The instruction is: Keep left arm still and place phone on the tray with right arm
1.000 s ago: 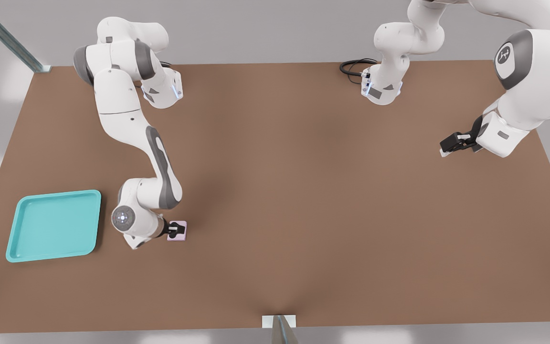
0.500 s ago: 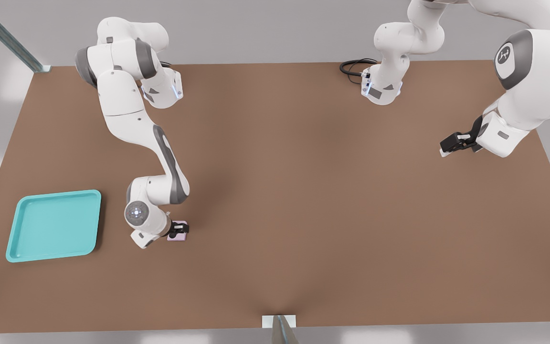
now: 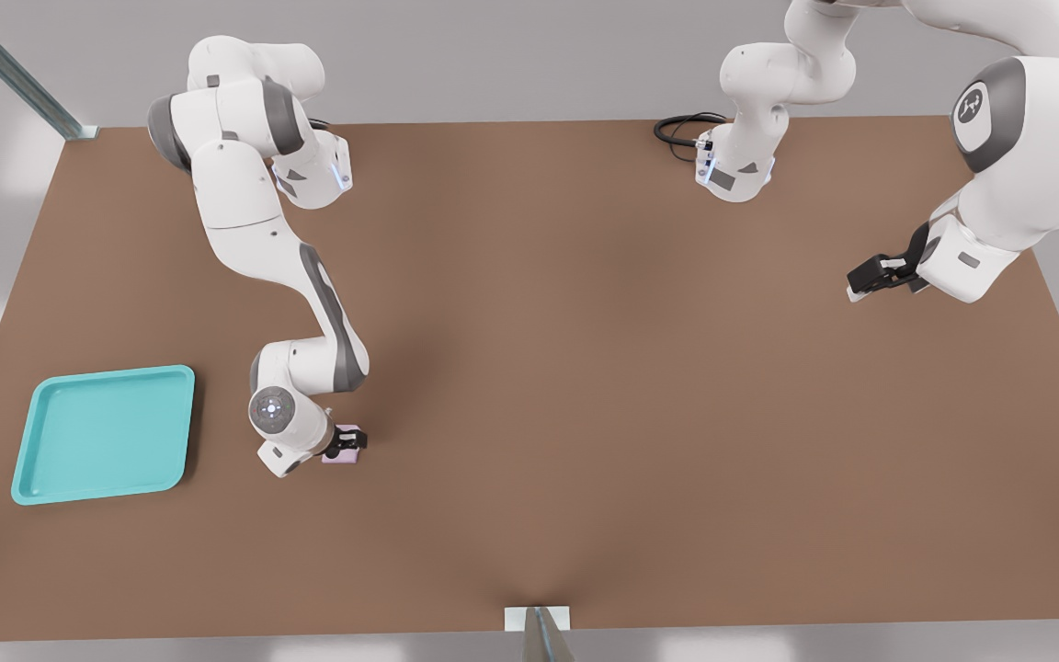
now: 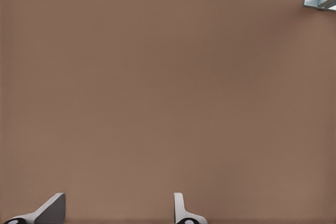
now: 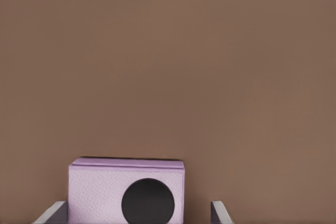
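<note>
Brown tabletop [image 3: 585,368] fills the scene. Turquoise tray [image 3: 105,434] sits toward the front view's left. To the tray's right, well apart from it, right arm [image 3: 263,211] reaches down; its gripper [image 3: 347,444] is over the pink phone [image 3: 342,454] on the table. Fingers [image 5: 52,213] apart, straddling the phone [image 5: 94,192], one fingertip off it.

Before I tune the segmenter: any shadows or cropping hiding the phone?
Front view: the gripper covers most of the phone, which throws only a thin shadow on the table. Right wrist view: the phone is evenly lit but cropped by the frame edge.
</note>
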